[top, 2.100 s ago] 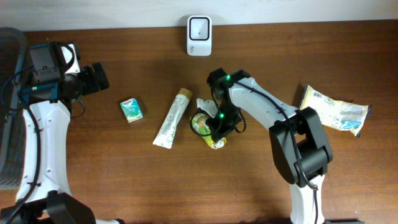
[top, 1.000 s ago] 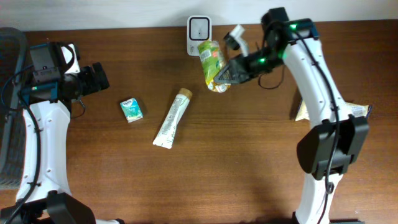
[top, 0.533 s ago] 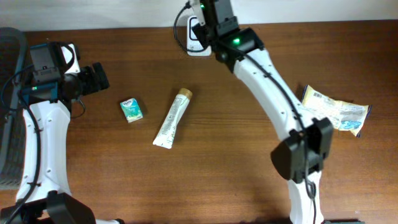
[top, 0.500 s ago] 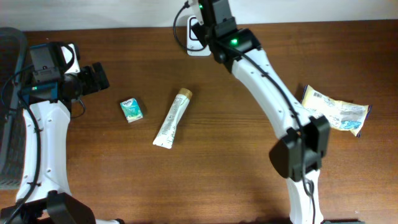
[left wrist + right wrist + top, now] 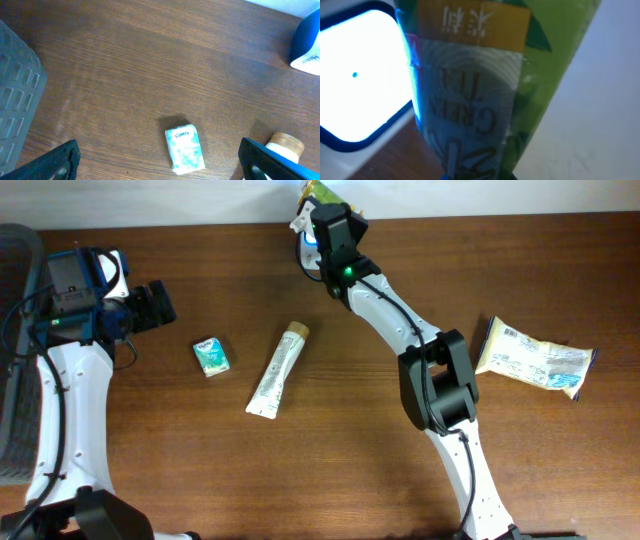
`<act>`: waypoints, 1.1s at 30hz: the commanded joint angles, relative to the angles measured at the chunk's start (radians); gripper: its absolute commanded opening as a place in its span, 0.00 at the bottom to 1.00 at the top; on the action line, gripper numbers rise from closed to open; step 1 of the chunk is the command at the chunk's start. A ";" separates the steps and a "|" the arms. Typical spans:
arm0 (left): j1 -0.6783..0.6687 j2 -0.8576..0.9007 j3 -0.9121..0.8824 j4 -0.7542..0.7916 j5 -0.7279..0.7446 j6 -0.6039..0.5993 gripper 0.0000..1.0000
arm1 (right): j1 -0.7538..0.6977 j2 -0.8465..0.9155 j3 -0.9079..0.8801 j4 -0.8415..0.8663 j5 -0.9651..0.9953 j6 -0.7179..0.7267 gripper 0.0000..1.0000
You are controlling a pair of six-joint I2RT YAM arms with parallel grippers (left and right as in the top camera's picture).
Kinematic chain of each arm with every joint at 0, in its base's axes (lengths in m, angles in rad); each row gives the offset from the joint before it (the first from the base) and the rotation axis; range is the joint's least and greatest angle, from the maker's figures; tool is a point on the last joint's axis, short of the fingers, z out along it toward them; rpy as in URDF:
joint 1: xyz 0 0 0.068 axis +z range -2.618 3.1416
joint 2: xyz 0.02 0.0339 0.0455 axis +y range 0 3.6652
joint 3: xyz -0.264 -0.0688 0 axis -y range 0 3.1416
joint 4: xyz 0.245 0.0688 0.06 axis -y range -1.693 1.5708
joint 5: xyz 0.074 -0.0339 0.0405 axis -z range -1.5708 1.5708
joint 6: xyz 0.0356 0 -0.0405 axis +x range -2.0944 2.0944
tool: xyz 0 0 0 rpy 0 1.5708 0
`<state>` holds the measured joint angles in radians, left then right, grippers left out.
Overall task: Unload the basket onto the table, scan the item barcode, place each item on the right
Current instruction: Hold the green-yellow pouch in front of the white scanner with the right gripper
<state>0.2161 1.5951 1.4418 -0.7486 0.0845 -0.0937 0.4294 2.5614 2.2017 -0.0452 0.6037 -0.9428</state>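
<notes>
At twelve o'clock on the brown wooden table [image 5: 400,480], the right gripper [image 5: 320,205] — clamped on the green plastic tea pouch [image 5: 485,100] — has carried it up from mid-table to the lit white box scanner [image 5: 355,95]; scanning seems underway. The left gripper [image 5: 155,304] gapes empty at nine.

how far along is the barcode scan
Done: the green tea pack is up off the table. In hand: it is held right beside the scanner, whose window glows. Left: no sign shows whether it registered; the tube, tissue pack and snack bag lie on the table.
</notes>
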 commanded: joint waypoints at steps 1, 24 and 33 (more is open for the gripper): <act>0.001 -0.002 0.000 0.003 -0.003 0.013 0.99 | -0.006 -0.013 0.024 0.023 0.129 -0.003 0.04; 0.001 -0.002 0.000 0.003 -0.003 0.013 0.99 | 0.039 0.026 0.024 -0.026 0.209 -0.022 0.04; 0.001 -0.002 0.000 0.003 -0.003 0.013 0.99 | 0.075 -0.050 0.024 -0.115 0.131 -0.038 0.04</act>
<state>0.2161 1.5951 1.4418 -0.7483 0.0845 -0.0937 0.4896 2.6030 2.2021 -0.1101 0.7818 -0.9981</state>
